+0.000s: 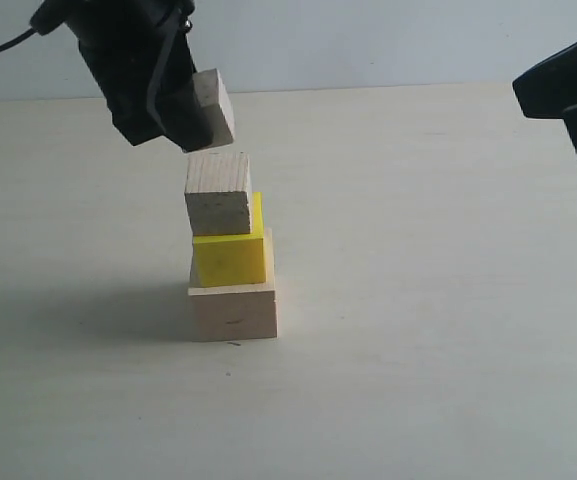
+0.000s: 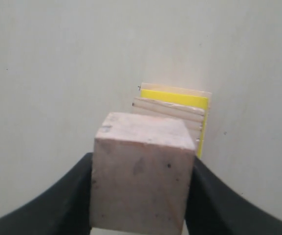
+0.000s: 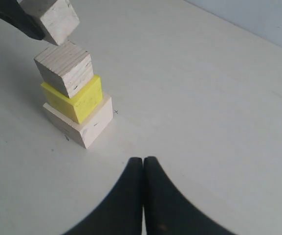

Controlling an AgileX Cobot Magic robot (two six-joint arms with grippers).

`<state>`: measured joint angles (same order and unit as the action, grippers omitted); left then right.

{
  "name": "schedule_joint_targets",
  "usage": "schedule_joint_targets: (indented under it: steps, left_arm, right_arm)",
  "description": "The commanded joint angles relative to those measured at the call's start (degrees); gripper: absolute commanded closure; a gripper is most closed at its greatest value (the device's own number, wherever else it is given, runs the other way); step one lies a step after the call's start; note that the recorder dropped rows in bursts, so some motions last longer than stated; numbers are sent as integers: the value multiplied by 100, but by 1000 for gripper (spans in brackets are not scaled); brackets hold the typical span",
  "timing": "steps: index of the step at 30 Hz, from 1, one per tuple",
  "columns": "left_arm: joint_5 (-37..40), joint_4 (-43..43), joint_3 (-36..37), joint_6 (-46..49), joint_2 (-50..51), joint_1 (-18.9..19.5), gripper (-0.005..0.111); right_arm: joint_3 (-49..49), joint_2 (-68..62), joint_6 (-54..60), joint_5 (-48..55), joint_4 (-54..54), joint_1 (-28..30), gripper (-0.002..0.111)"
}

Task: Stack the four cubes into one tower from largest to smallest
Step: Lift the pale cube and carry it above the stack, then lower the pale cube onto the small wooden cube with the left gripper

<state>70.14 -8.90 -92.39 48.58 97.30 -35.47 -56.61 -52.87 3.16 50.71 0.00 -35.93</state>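
Observation:
Three cubes stand stacked on the table: the largest pale wood cube (image 1: 233, 311) at the bottom, the yellow cube (image 1: 229, 258) on it, and the smaller grained wood cube (image 1: 218, 195) on top, turned slightly. Just above that stack hangs the smallest whitish cube (image 1: 214, 108), tilted, with my left gripper (image 1: 190, 118) shut on it. The left wrist view shows this cube (image 2: 141, 176) clamped between both black fingers, the stack (image 2: 180, 105) below and beyond it. My right gripper (image 3: 143, 160) is shut and empty, off to the right of the tower (image 3: 75, 100).
The pale tabletop (image 1: 438, 300) spreads all around the stack. A light wall (image 1: 368, 40) runs behind the table's far edge. The right arm (image 1: 573, 90) hovers at the upper right of the exterior view.

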Motion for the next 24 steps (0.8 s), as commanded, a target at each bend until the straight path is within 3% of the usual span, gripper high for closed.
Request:
schedule_joint_targets:
  steps: [1,24]
  left_arm:
    - [-18,-72,-42,-108,109,-80,107]
    - [-18,-29,-42,-108,324,-130,107]
  right_arm:
    - [19,7,-22,-79,0,29,108]
    - [19,7,-22,-92,0,29,108]
